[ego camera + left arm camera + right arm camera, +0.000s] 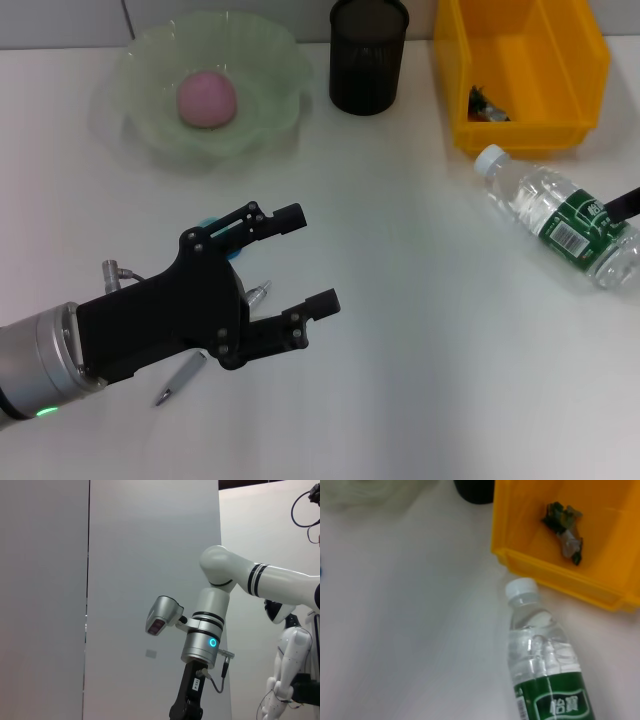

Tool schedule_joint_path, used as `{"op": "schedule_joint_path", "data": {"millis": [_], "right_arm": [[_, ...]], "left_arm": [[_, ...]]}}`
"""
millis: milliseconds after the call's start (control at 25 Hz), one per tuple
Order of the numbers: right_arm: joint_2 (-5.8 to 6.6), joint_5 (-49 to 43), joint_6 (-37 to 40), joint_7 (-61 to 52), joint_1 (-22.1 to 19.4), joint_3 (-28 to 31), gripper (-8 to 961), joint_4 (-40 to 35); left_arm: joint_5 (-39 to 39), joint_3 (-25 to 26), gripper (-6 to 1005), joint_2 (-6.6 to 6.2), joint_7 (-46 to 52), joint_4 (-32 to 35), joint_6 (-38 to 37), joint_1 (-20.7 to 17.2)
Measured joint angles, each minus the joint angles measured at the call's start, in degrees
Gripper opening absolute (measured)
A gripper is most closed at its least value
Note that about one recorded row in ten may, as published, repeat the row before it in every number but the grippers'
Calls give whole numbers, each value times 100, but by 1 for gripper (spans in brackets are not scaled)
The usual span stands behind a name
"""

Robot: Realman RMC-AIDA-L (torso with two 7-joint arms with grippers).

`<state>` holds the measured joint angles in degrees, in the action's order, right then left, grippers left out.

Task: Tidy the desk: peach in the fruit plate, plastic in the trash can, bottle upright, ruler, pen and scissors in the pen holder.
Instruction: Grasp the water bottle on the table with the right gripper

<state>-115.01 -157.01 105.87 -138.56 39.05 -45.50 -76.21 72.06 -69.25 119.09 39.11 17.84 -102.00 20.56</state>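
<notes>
Spanning white desk (400,350) — grey wall (150,555)

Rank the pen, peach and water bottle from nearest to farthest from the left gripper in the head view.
1. Pen: on the table just under the left gripper.
2. Peach: in the green fruit plate, beyond it.
3. Water bottle: lying down at the far right.

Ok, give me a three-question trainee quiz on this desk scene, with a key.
1. True or false: the bottle stands upright.
2. Where does the peach lie? A) fruit plate B) yellow bin C) bare desk
3. Fill in: the left gripper hovers over a ____ lying on the desk.

Key: 1 false, it lies on its side. 2 A. 3 pen.
</notes>
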Motion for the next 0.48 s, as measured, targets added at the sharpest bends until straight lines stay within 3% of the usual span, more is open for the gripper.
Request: {"op": "schedule_joint_path", "data": {"millis": [280, 400, 440, 480], "right_arm": [[-45, 623, -143, 185, -185, 59, 790, -142], [70, 754, -152, 184, -216, 47, 795, -92], [198, 696, -40, 169, -142, 15, 797, 147], [198, 696, -40, 169, -142, 15, 799, 147]], "left_arm": [[0, 0, 701, 0, 0, -5, 10, 0], [1, 0, 700, 0, 0, -8, 10, 0], [1, 0, 700, 0, 0, -11, 6, -3], [1, 0, 699, 0, 0, -11, 6, -3]]}}
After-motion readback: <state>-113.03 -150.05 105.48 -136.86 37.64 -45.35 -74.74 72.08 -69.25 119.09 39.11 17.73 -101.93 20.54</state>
